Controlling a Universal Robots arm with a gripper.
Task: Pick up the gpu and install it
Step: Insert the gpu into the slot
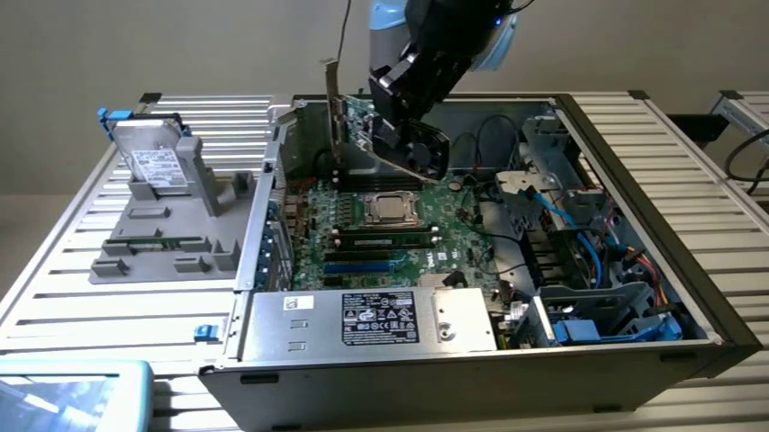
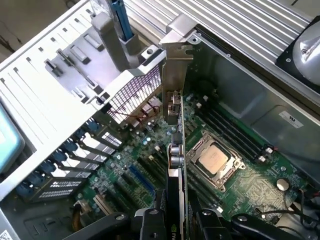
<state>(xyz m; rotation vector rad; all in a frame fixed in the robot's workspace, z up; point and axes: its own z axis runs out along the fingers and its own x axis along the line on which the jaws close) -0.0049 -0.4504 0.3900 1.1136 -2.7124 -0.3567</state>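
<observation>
1. Gripper (image 1: 394,121) hangs over the open computer case (image 1: 481,382), which sits on a slatted metal table (image 1: 673,126).
2. Gripper part-way closed and clamped on the gpu (image 1: 357,126). In the wrist view one finger (image 2: 150,220) presses each face of the card, so the gripper (image 2: 177,225) has a firm hold.
3. The gpu is off the table, held inside the case's upper rear area above the motherboard (image 1: 360,236). It is tilted, not level.
4. Its silver bracket (image 1: 330,94) points up and stands above the case's back edge. The black cooler side faces the exterior camera.
5. In the wrist view the gpu (image 2: 176,150) shows edge-on, with the bracket (image 2: 175,75) just beside the case's rear wall (image 2: 240,85).
6. Its lower edge appears clear of the motherboard (image 2: 250,185); cannot tell if any corner touches.
7. CPU (image 1: 391,209) (image 2: 215,157) lies beneath and just beside the card's line. A blue slot (image 1: 360,267) (image 2: 142,181) lies on the card's other side.
8. Power supply (image 1: 373,319) fills the case's near corner.
9. At the exterior view's left a hard drive (image 1: 157,166) stands in a grey holder (image 1: 180,225), well apart from the gripper.
</observation>
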